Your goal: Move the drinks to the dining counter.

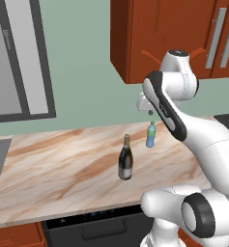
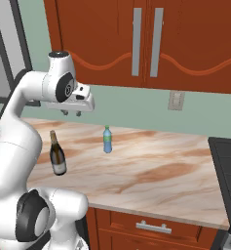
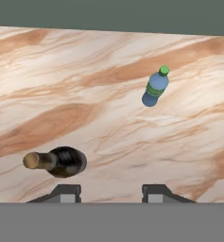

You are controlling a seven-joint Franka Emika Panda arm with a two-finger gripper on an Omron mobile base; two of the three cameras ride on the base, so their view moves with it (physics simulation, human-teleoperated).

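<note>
Near edge of the marble worktop (image 1: 63,178): wine bottle (image 1: 125,158) upright, gold-foil neck, pale label, free-standing, nothing touching it. In the hand view it sits at lower left (image 3: 56,161), just above the left fingertip (image 3: 66,193).

Further back, toward the wall: blue bottle (image 1: 150,134) upright, green cap and band, also free-standing. The two bottles are apart, with bare marble between them. From the right base view the blue bottle (image 2: 107,139) is mid-counter and the wine bottle (image 2: 57,155) is nearer the front edge, beside the arm.

Gripper (image 2: 71,113) hangs above the worktop, pointing down, well clear of both bottles. Fingers part-spread with a gap between them, pinching nothing.

Behind: green wall, reddish-brown cabinets (image 2: 146,44) above. Stove (image 2: 229,171) at the far right.
</note>
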